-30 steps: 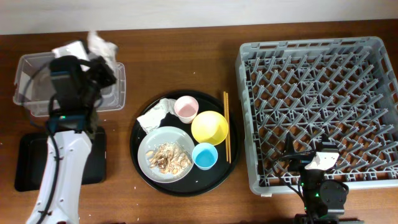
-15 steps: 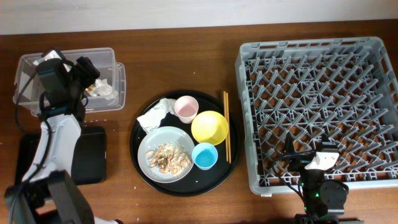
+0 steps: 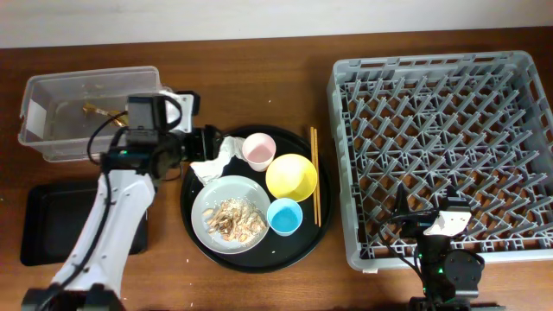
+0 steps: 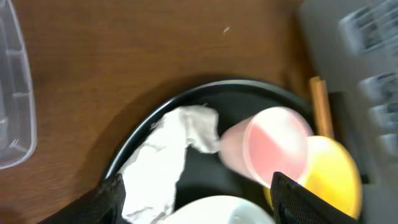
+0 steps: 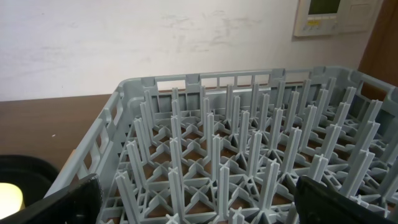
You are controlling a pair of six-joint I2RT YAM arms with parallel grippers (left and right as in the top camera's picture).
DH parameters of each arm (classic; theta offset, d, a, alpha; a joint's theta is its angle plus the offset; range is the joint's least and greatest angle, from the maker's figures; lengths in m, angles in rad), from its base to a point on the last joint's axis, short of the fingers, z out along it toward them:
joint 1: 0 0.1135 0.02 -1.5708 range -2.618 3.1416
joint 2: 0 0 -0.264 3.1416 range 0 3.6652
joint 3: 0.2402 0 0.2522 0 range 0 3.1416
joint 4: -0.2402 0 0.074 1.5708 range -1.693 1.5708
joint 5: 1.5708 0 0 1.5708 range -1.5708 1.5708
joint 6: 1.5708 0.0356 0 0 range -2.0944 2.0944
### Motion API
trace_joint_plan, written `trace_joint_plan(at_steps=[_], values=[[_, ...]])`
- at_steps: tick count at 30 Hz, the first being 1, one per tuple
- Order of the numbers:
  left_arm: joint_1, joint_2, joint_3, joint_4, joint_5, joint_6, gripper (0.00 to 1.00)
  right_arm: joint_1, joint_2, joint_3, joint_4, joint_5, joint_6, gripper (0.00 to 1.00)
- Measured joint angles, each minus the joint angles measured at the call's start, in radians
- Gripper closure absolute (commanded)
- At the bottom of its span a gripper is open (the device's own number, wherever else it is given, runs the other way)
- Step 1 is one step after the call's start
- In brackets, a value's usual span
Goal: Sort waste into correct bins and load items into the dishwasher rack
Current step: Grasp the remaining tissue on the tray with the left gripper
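Observation:
A white crumpled wrapper (image 3: 214,155) lies at the left edge of the round black tray (image 3: 192,216). My left gripper (image 3: 200,142) is open well above it, and in the left wrist view its fingertips (image 4: 113,198) straddle the wrapper (image 4: 163,163) and the plate's rim (image 4: 230,211). The pink cup (image 3: 258,151), yellow bowl (image 3: 291,177), light-blue cup (image 3: 284,216) and grey plate (image 3: 216,194) with food scraps (image 3: 233,218) share the round tray. Chopsticks (image 3: 314,173) lie along its right edge. My right gripper (image 5: 205,205) stands open and empty at the near edge of the grey rack (image 3: 449,147).
The clear tub (image 3: 52,130) stands at the back left with a small gold-brown scrap (image 3: 95,110) inside. The shallow black tray (image 3: 43,229) lies in front of it, partly under my left arm. The rack's upright pegs (image 5: 249,155) fill the right wrist view.
My left gripper opened over the clear tub and let go of a crumpled white wad. It then swung right to the round tray's left edge. The right arm has not moved.

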Motion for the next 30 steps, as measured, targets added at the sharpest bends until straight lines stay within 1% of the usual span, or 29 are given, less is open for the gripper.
trace_joint_plan(at_steps=[2, 4, 7, 13, 16, 18, 19, 23, 24, 25, 26, 27, 30], values=[[-0.016, 0.066, 0.0, 0.002, -0.08, 0.011, 0.26, 0.0, 0.0, 0.0, 0.0, 0.0, 0.0, 0.01], [-0.016, 0.138, 0.0, 0.003, -0.121, 0.024, 0.26, 0.0, 0.0, 0.0, 0.0, 0.0, 0.0, 0.01], [-0.028, 0.219, -0.002, 0.003, -0.134, 0.043, 0.26, 0.0, 0.0, 0.0, 0.0, 0.0, 0.0, 0.01], [-0.084, 0.31, -0.003, 0.043, -0.145, 0.05, 0.27, 0.0, 0.0, 0.0, 0.0, 0.0, 0.0, 0.01], [-0.088, 0.341, -0.004, 0.053, -0.19, 0.053, 0.34, 0.0, 0.0, 0.0, 0.0, 0.0, 0.001, 0.01], [-0.088, 0.341, -0.004, 0.06, -0.206, 0.054, 0.36, 0.0, 0.0, 0.0, 0.0, 0.0, 0.0, 0.01], [-0.088, 0.341, -0.004, 0.06, -0.212, 0.054, 0.41, 0.0, 0.0, 0.0, 0.0, 0.0, 0.001, 0.01], [-0.088, 0.347, -0.004, 0.063, -0.22, 0.056, 0.43, 0.0, 0.0, 0.0, 0.0, 0.0, 0.0, 0.01], [-0.088, 0.356, -0.004, 0.065, -0.219, 0.056, 0.56, 0.0, 0.0, 0.0, 0.0, 0.0, 0.001, 0.01], [-0.088, 0.372, -0.004, 0.066, -0.22, 0.057, 0.65, 0.0, 0.0, 0.0, 0.0, 0.0, 0.0, 0.01], [-0.088, 0.375, -0.003, 0.07, -0.223, 0.055, 0.69, 0.0, 0.0, 0.0, 0.0, 0.0, 0.0, 0.01], [-0.088, 0.375, -0.003, 0.071, -0.227, 0.058, 0.8, 0.0, 0.0, 0.0, 0.0, 0.0, 0.001, 0.01], [-0.087, 0.377, -0.003, 0.067, -0.23, 0.056, 1.0, 0.0, 0.0, 0.0, 0.0, 0.0, 0.001, 0.01]])
